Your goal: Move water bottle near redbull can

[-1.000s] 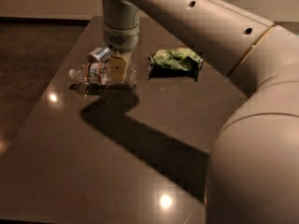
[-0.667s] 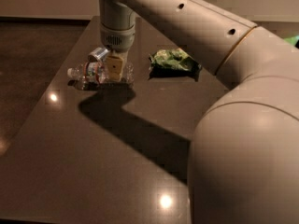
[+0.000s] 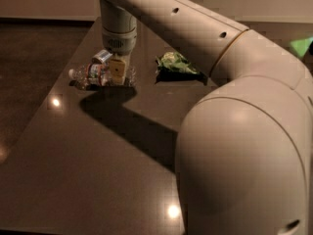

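The water bottle (image 3: 93,75) lies on its side on the dark table (image 3: 98,146) at the far left, with its white cap pointing left. The redbull can (image 3: 101,57) lies just behind it, almost touching. My gripper (image 3: 117,71) comes straight down from above onto the bottle's right half and is shut on it, holding it at table level. One tan finger (image 3: 117,67) shows in front of the bottle; the bottle's right end is partly hidden behind it.
A green snack bag (image 3: 177,65) lies on the table to the right of the gripper. My arm's large pale links (image 3: 244,146) fill the right side of the view. The table's left edge runs close beside the bottle's cap.
The gripper and the bottle have shifted a little to the left, bringing the bottle closer alongside the can. The can and the green bag have stayed put.
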Robot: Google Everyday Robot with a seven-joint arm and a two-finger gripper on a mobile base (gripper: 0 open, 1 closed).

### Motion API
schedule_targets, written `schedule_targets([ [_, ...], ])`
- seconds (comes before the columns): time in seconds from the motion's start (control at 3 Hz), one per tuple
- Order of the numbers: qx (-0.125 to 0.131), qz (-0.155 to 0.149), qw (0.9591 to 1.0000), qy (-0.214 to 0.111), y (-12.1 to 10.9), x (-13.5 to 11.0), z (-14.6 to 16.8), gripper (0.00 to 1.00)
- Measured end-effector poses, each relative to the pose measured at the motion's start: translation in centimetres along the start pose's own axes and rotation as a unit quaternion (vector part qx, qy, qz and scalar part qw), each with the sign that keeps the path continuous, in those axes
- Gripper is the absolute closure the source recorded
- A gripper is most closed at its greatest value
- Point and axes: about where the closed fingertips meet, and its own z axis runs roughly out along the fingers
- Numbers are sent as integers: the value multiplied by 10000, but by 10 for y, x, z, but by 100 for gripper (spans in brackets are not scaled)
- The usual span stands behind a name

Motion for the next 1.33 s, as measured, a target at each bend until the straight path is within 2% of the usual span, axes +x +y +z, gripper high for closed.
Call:
schedule_targets([
  [0.33,83,9,9999,-63,-1,-2,2,84],
  [1.33,110,1,9999,-106,-3,-5,5,15],
])
